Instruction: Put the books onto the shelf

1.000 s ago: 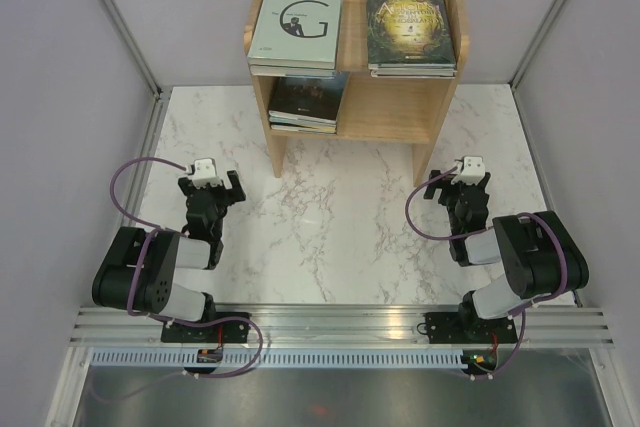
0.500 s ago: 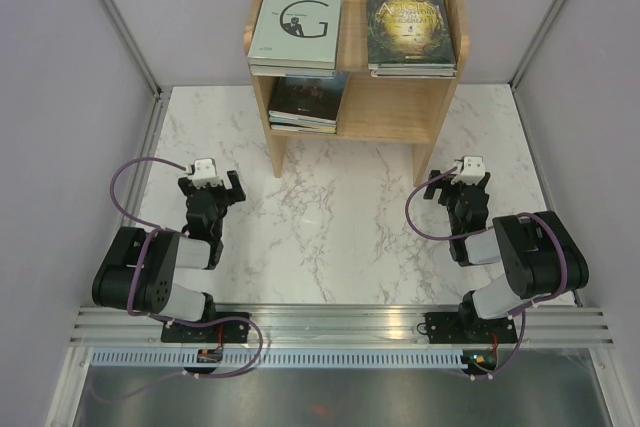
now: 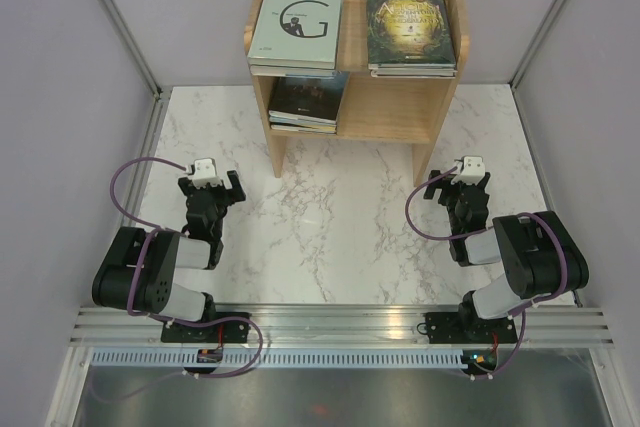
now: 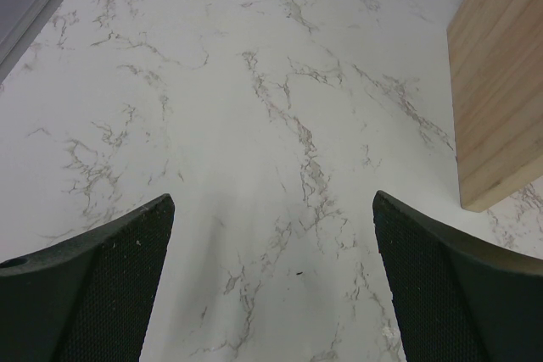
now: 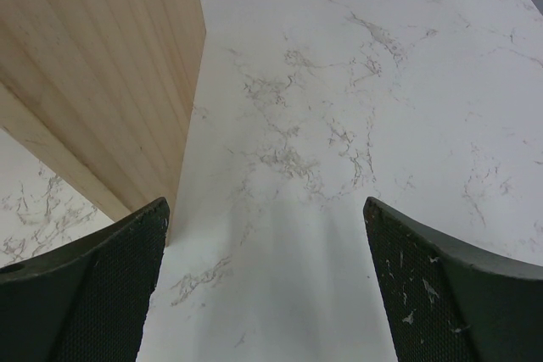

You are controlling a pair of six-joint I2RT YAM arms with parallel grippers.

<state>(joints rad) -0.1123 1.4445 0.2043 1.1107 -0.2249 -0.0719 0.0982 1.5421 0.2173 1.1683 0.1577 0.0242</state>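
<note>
Nothing is seen to have moved since the earlier frames: both arms and every book are found in the same places. The left tool (image 3: 210, 184) is held low over the marble surface (image 3: 340, 217), its fingers spread wide with nothing between them; in the left wrist view only bare marble is seen in the gap, with a wooden side panel of the shelf (image 3: 392, 107) at the right edge. The right tool (image 3: 471, 180) is likewise spread wide and nothing is gripped by it; in its wrist view the shelf's other side panel is seen to the left, close to the left finger.

The books are all found on the shelf, which is stood at the far edge of the surface, its right side panel close beside the right tool. On the rimmed top board, the pale green "G" book (image 3: 296, 24) is laid flat on a small stack at the left, and the dark green-gold book (image 3: 409, 27) is laid on another stack at the right. On the lower tier, a dark-covered book (image 3: 308, 99) is laid atop a stack at the left side.
</note>
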